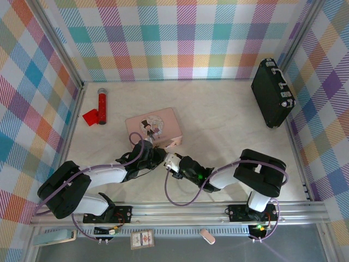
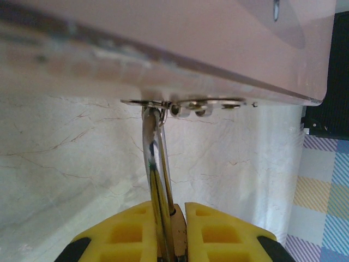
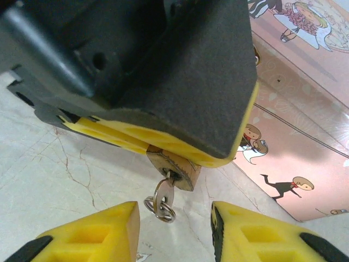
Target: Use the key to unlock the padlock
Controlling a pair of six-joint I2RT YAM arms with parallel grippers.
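left gripper (image 2: 175,215): fingers closed on the padlock (image 3: 173,168), with its brass body clamped between the yellow pads (image 2: 128,232). the silvery shackle (image 2: 152,153) runs from the fingers up to the metal hasp (image 2: 185,103) on the near edge of the pink tin (image 1: 154,127). the key (image 3: 165,192) sits in the keyhole on the padlock face turned toward the right gripper (image 3: 174,229), with its head and a small split ring (image 3: 161,209) hanging free. right gripper: jaws partly open, holding nothing, one finger on either side of the key and just below it, not touching. a red cylinder (image 1: 102,103) with a red tag (image 1: 90,117) lies well to the left of the tin; a black case (image 1: 271,93) stands at the far right
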